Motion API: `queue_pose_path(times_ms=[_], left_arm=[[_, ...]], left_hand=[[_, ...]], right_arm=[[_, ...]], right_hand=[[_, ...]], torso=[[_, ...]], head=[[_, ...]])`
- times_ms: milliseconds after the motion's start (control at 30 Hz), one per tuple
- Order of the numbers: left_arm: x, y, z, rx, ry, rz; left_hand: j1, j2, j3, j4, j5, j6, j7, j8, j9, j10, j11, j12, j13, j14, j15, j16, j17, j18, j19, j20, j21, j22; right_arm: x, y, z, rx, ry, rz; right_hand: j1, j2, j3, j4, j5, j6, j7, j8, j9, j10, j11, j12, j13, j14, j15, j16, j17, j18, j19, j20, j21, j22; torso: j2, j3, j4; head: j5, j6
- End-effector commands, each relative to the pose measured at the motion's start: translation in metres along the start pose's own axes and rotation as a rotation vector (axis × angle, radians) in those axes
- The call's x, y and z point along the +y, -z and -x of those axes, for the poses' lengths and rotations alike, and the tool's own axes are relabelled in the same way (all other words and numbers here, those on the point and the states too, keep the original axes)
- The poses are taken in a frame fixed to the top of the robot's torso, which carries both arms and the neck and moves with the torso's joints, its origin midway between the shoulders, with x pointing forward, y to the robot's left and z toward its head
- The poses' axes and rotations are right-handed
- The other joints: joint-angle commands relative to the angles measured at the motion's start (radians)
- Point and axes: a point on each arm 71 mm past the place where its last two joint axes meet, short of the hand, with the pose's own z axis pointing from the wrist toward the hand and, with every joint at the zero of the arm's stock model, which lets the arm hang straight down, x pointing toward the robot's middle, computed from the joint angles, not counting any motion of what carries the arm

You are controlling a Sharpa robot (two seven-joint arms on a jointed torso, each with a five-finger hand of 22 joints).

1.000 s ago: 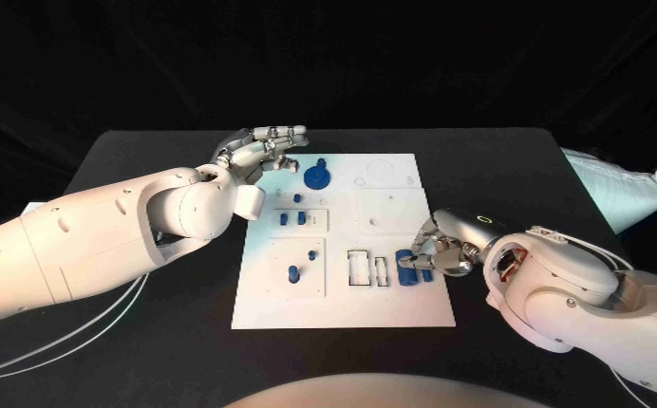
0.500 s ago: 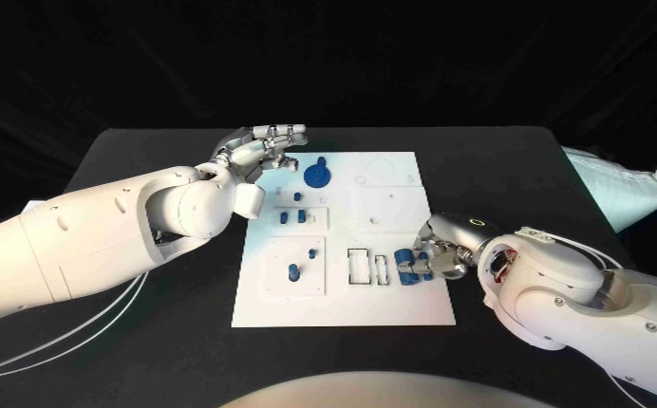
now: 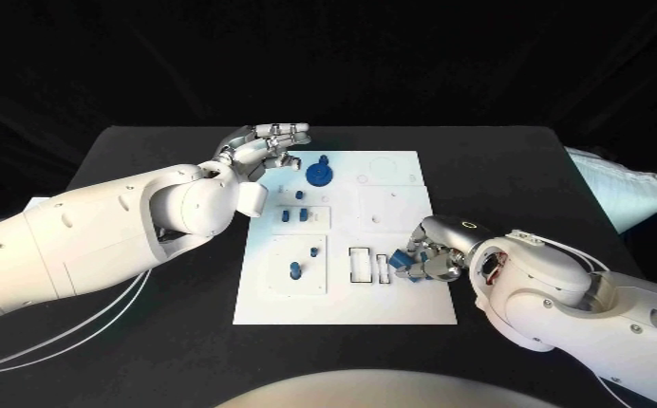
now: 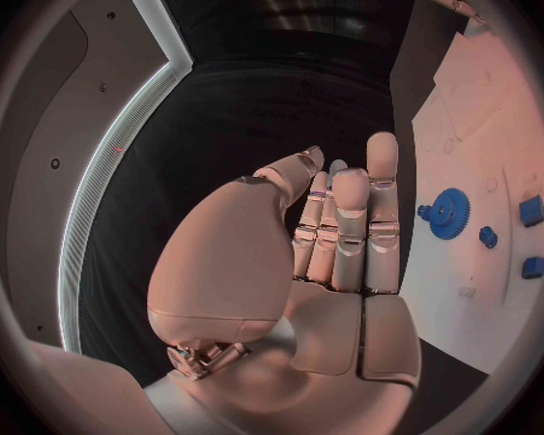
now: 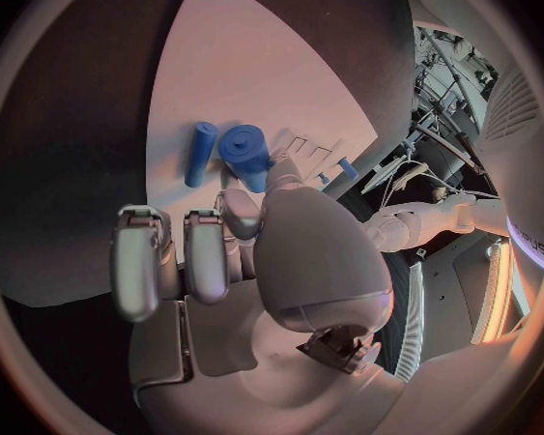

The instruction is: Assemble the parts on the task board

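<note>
Now right hand (image 3: 436, 258) pinches a blue part (image 5: 245, 153); left hand (image 3: 260, 149) spread, holding nothing.

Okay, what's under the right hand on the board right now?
The right hand sits over the task board's right edge. A blue cylinder part shows at its fingertips, with a thinner blue peg lying beside it. Whatever lies beneath the palm is covered.

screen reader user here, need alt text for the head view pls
A white task board lies on a black table, and the robot's right hand at the board's right edge holds a blue part beside two narrow rectangular slots. The left hand hovers by the board's far left corner, fingers apart, near a blue gear.
</note>
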Motion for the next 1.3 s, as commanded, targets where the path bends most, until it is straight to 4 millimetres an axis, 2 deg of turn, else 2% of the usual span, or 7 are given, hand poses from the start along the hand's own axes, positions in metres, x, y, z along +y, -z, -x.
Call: queue_pose_path(times_ms=[33,100,200,433,633,967,1300], left_arm=[[0.001,-0.001,-0.007,0.032,0.006,-0.005],[0.001,-0.002,-0.008,0.036,0.007,-0.003],[0.001,-0.001,-0.008,0.036,0.007,-0.002],[0.002,-0.001,-0.007,0.034,0.007,0.001],[0.002,-0.001,-0.007,0.035,0.008,0.002],[0.002,-0.001,-0.009,0.038,0.009,0.003],[0.003,-0.001,-0.010,0.044,0.011,0.005]], left_hand=[[-0.006,0.005,-0.005,-0.001,0.004,-0.005,0.000,0.003,0.002,-0.006,0.001,0.006,0.002,-0.006,-0.002,0.005,-0.001,0.019,-0.002,0.007,-0.003,-0.001],[-0.006,0.005,-0.005,-0.001,0.004,-0.005,0.000,0.003,0.002,-0.006,0.001,0.006,0.002,-0.006,-0.002,0.005,-0.001,0.019,-0.002,0.007,-0.003,-0.001],[-0.006,0.005,-0.005,-0.001,0.004,-0.005,0.000,0.003,0.002,-0.006,0.001,0.006,0.002,-0.006,-0.002,0.005,-0.001,0.019,-0.002,0.007,-0.003,-0.001],[-0.007,0.005,-0.006,-0.001,0.004,-0.006,0.000,0.004,0.001,-0.008,0.002,0.008,0.002,-0.007,-0.002,0.005,-0.001,0.019,-0.002,0.007,-0.004,-0.001],[-0.007,0.005,-0.006,-0.001,0.004,-0.006,0.000,0.004,0.001,-0.008,0.002,0.008,0.002,-0.007,-0.002,0.005,-0.001,0.019,-0.002,0.007,-0.004,-0.001],[-0.007,0.005,-0.006,-0.001,0.004,-0.006,0.000,0.004,0.001,-0.008,0.002,0.008,0.002,-0.007,-0.002,0.005,-0.001,0.019,-0.002,0.007,-0.004,-0.001],[-0.008,0.005,-0.006,-0.001,0.004,-0.007,0.001,0.005,0.002,-0.009,0.002,0.009,0.002,-0.008,-0.002,0.006,-0.002,0.019,-0.003,0.007,-0.004,-0.002]], right_arm=[[-0.002,0.000,-0.004,-0.012,-0.032,-0.014],[-0.001,0.000,-0.002,-0.037,-0.055,-0.012],[0.000,0.003,0.002,-0.080,-0.098,-0.009],[0.007,0.008,0.008,-0.116,-0.223,-0.002],[0.016,0.007,0.004,-0.051,-0.258,0.009],[0.029,-0.002,-0.007,0.050,-0.237,0.033],[0.037,-0.009,-0.010,0.046,-0.242,0.044]], right_hand=[[0.039,0.037,0.020,-0.003,-0.011,0.018,-0.007,0.019,0.019,0.015,-0.004,0.014,0.016,0.059,-0.007,0.008,0.016,-0.018,0.004,-0.008,0.007,0.049],[0.038,0.057,0.032,0.007,-0.002,0.023,-0.011,0.022,0.025,0.019,-0.007,0.018,0.023,0.060,-0.010,0.012,0.022,-0.019,0.008,-0.010,0.010,0.055],[0.039,0.066,0.042,0.014,0.006,0.030,-0.015,0.026,0.032,0.024,-0.010,0.023,0.031,0.061,-0.012,0.015,0.027,-0.020,0.011,-0.012,0.013,0.060],[0.011,0.054,0.042,0.043,0.050,0.035,-0.018,0.029,0.049,0.026,-0.013,0.019,0.038,0.062,-0.016,0.017,0.031,-0.021,0.013,-0.017,0.015,0.063],[-0.074,0.041,-0.001,0.047,0.145,0.034,-0.016,0.025,0.065,0.026,-0.011,0.005,0.038,0.060,-0.014,0.014,0.027,-0.021,0.012,-0.016,0.015,0.062],[-0.110,0.057,-0.024,0.047,0.143,0.050,-0.023,0.032,0.086,0.029,-0.017,-0.007,0.038,0.060,-0.018,0.012,0.027,-0.020,0.011,-0.018,0.014,0.061],[-0.133,0.058,-0.044,0.047,0.128,0.049,-0.025,0.032,0.100,0.030,-0.018,-0.019,0.034,0.059,-0.020,0.008,0.022,-0.020,0.010,-0.020,0.012,0.058]], torso=[[-0.001,0.0004,-0.0001],[0.000,0.0000,-0.0018],[0.001,0.0009,-0.0019],[0.000,0.0005,-0.0001],[0.000,-0.0011,0.0013],[0.000,-0.0021,0.0002],[0.001,-0.0004,-0.0008]], head=[[0.003,0.000],[0.005,0.001],[0.005,0.004],[0.004,0.006],[0.005,0.006],[0.006,0.003],[0.008,0.002]])
